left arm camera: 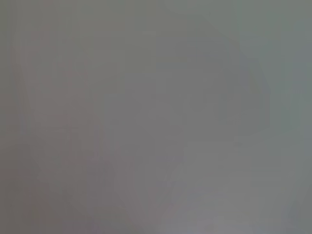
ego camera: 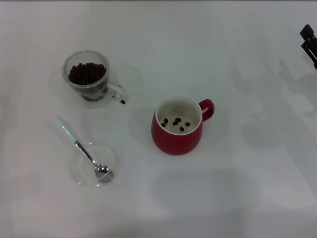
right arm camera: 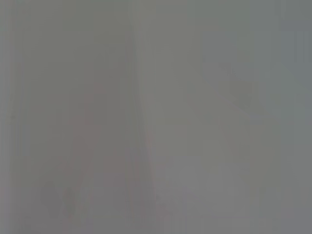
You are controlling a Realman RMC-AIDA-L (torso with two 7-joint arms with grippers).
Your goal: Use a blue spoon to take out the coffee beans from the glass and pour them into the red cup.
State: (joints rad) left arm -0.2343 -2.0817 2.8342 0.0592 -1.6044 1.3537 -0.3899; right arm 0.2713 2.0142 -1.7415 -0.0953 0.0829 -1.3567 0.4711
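Observation:
In the head view the glass (ego camera: pixel 89 79) stands at the back left, filled with dark coffee beans (ego camera: pixel 87 73). One bean (ego camera: pixel 123 101) lies on the table by its handle. The red cup (ego camera: pixel 179 126) stands in the middle with several beans (ego camera: pixel 176 122) inside. The blue spoon (ego camera: pixel 81 148) lies with its bowl in a shallow clear dish (ego camera: pixel 94 164) and its pale handle pointing back left. Part of my right gripper (ego camera: pixel 309 43) shows at the right edge, far from the cup. My left gripper is out of view. Both wrist views show only plain grey.
The white tabletop (ego camera: pixel 237 188) stretches around the objects, with faint shadows at the right and front.

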